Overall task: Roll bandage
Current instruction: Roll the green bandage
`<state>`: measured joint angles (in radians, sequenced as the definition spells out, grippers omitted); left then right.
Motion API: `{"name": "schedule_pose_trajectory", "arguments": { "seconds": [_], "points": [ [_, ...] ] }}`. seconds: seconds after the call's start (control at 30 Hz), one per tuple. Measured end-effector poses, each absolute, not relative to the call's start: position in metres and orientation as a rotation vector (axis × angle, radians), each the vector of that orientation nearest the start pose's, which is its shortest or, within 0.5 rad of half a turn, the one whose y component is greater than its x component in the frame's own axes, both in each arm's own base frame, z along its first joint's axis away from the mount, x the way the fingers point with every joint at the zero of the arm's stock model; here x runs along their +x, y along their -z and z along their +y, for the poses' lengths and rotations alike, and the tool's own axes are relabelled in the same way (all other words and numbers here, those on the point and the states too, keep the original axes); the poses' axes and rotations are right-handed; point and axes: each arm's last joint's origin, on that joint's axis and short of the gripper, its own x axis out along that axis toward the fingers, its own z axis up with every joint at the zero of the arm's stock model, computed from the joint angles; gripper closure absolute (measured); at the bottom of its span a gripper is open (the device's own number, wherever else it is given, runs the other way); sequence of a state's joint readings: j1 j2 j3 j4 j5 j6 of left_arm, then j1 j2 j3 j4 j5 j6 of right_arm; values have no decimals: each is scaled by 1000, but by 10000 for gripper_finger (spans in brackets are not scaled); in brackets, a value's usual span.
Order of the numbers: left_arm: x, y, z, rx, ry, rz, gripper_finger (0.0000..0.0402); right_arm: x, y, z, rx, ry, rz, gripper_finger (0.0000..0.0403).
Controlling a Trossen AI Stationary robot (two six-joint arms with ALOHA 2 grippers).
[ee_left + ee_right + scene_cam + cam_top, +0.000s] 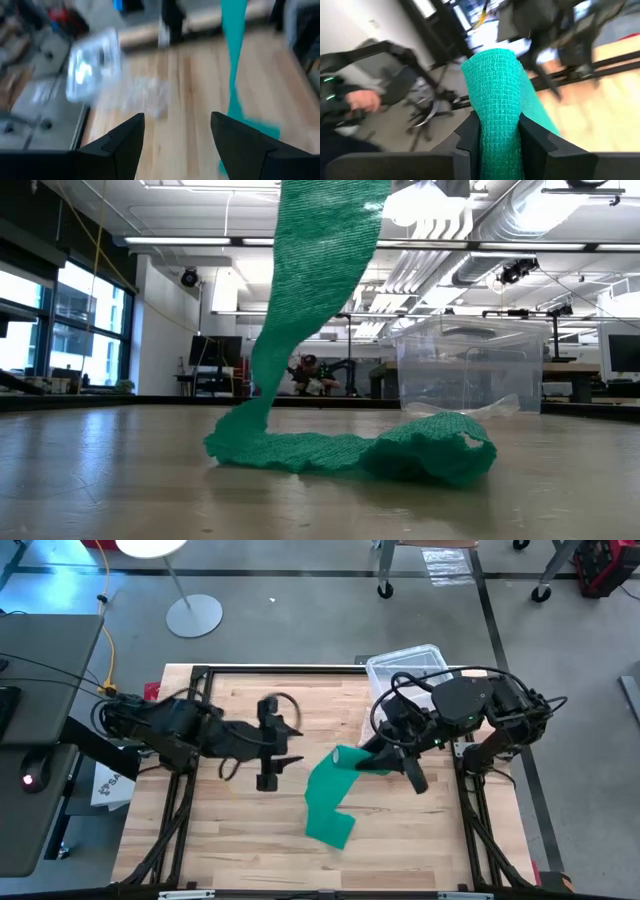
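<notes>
Right gripper [496, 132] grasps the bandage [330, 795].
The strip hangs from its closed fingers down to the table [250, 850], lying toward 7 o'clock; left gripper [283, 746], at 9 o'clock, is released.

A clear plastic box [405, 667] is sitting at the far right corner of the wooden worktop [250, 840]. Something crinkly and clear, possibly a plastic bag [145, 95], is lying near the box on the boards. Beyond the worktop's far edge, a white lamp base [194, 615] is standing on the grey floor.
</notes>
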<state>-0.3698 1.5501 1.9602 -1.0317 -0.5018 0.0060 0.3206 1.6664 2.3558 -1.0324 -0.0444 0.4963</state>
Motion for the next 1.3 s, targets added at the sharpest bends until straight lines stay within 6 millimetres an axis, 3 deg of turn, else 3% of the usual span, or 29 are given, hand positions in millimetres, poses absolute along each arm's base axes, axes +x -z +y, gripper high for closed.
{"name": "schedule_pose_trajectory", "arguments": {
  "seconds": [0.1,0.2,0.37,0.63,0.9,1.3],
  "points": [
    [272,-494,-106,340,-109,378,181,270,-537,94,476,-360,451,318],
    [266,-518,-124,523,-114,197,192,269,-537,96,501,-419,471,318],
    [266,-540,-147,716,-124,16,210,272,-538,89,551,-433,476,318],
    [286,-525,-161,736,-41,57,249,277,-543,74,573,-437,426,318],
    [304,-518,-170,771,-104,37,268,279,-543,69,601,-419,422,318],
    [307,-521,-168,757,-157,21,268,279,-544,70,608,-421,422,318]
  ]
}}
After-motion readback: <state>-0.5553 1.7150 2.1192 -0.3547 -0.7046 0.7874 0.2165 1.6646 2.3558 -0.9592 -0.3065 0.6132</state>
